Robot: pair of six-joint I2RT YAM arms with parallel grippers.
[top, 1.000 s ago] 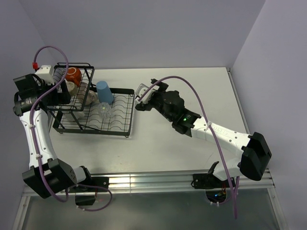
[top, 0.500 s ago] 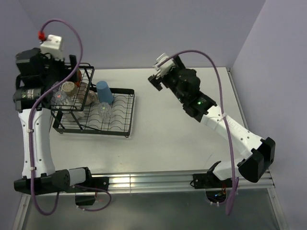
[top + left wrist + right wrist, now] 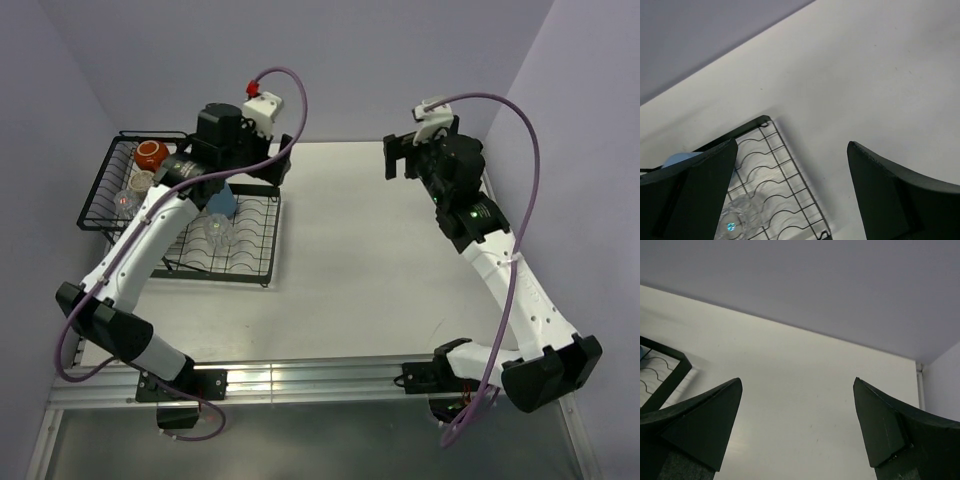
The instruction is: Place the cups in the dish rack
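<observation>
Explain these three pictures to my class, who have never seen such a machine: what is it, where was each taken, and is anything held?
Two robot arms with two-finger grippers are bolted to a table. One picture looks down from above; the other two come from wrist cameras, showing their own dark fingers. The left gripper and right gripper are open, holding nothing. On the table stands a wire dish rack holding cups: an orange-brown cup, a blue tumbler, a clear glass.
</observation>
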